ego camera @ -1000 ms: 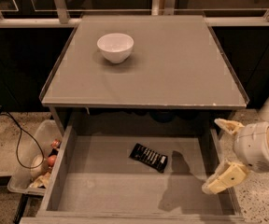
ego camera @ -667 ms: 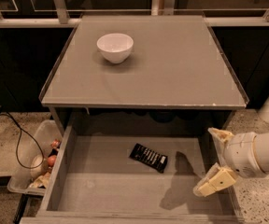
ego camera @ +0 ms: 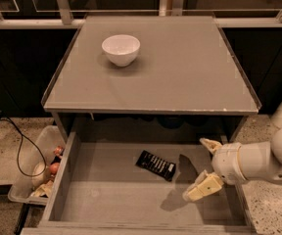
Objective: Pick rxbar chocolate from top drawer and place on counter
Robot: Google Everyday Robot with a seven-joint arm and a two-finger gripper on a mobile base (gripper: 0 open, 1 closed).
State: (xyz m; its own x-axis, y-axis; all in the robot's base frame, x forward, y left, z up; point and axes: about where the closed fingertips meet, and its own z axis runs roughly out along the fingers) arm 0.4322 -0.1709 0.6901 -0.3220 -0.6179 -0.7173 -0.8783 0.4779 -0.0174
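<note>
View from above of an open grey cabinet drawer with a robot arm reaching in from the right.

Nearest the viewer, the top drawer stands pulled fully out, its flat bottom bare apart from one item. Over its right part hangs the gripper, on a white arm that enters from the right edge. The two cream fingers are spread wide apart with nothing between them, one pointing toward the back of the drawer, the other toward the front. Compared with a second ago, the gripper has travelled leftward from the drawer's right wall and now sits inside the drawer's outline (its shadow falls on the drawer floor just beside it).

The rxbar chocolate, a small black bar with white lettering, lies flat and slightly angled near the middle of the drawer, in the same place as before. It is near the gripper but not touching it.

This reads as the approach stage: the reach is closing in, the grasp has not begun, and the gripper probably needs to go further left and lower.

To the left of the drawer, on the floor, a clear plastic bin holds small items.

Farther back, the counter carries only a white bowl at its left rear.
</note>
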